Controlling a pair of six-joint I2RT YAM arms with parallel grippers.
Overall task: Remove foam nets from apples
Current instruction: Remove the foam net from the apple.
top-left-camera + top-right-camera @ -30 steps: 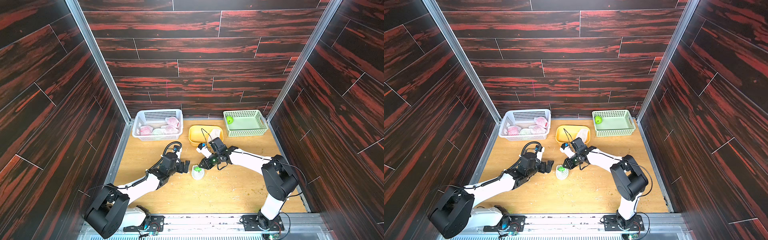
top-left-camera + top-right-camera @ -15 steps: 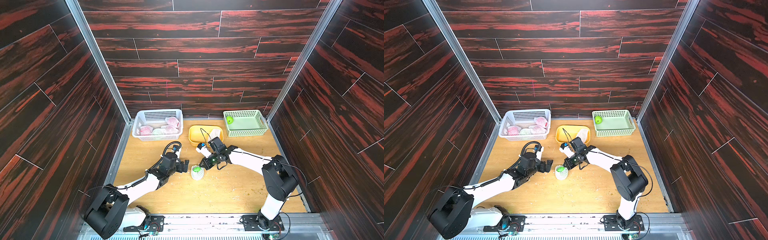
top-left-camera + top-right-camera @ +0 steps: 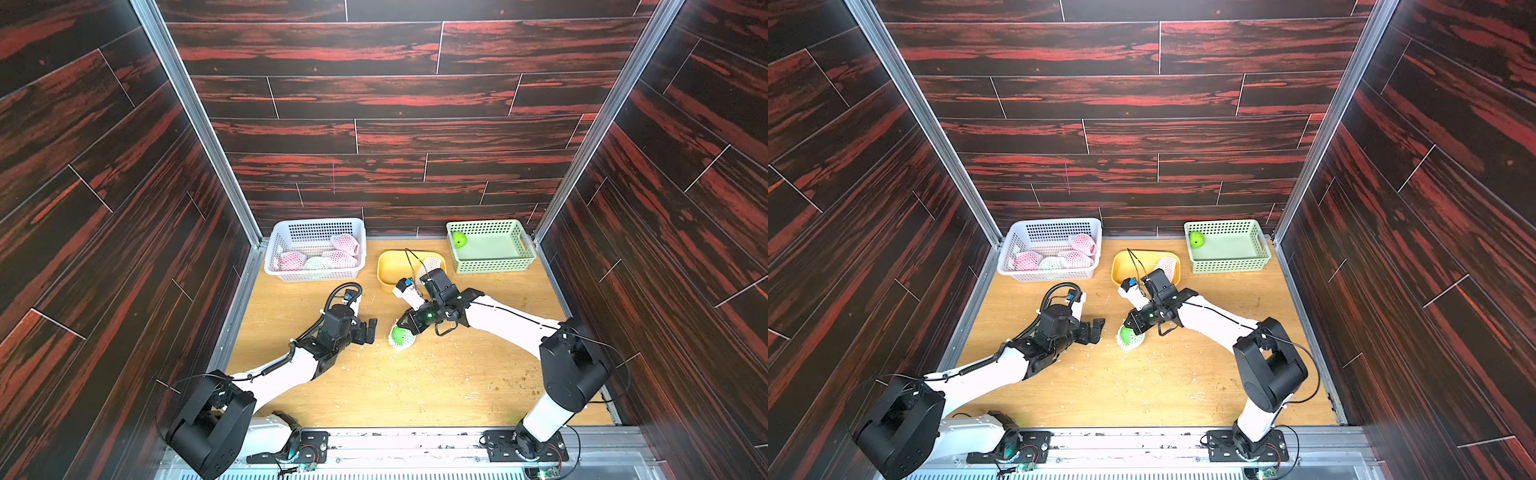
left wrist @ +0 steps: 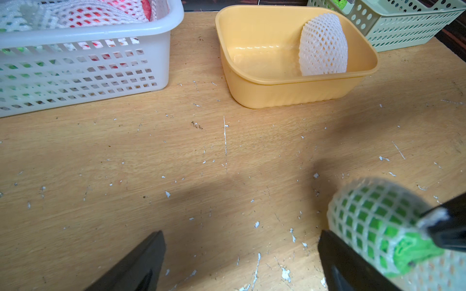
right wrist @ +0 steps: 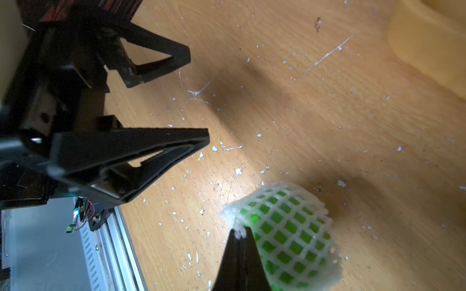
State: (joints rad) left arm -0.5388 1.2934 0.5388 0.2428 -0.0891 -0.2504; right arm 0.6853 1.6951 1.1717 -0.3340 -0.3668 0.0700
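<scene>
**Second net pinched, four more waiting**

Your right gripper (image 5: 238, 233) has its fingers pressed together on the frayed rim of the foam net (image 5: 277, 187). The net wraps a green apple (image 5: 285, 208) lying on the table (image 5: 302, 113) right at the tips. Your left gripper (image 4: 240, 238) stands spread wide and empty, with the netted apple just outside one finger (image 4: 348, 267). So this peel looks begun, not finished.

Past the fingers, the yellow tub (image 4: 297, 80) holds one empty net (image 4: 324, 45). Farther off, the green basket (image 3: 494, 266) holds one bare apple (image 3: 459, 239). The white basket (image 3: 316, 276) holds what looks like four netted apples (image 3: 291, 260). I judge one done, one in hand and four left.

Only the wrist views show you the pinch on the rim; in both top views the gripper hides it. Only the top views show the bare apple plainly.
</scene>
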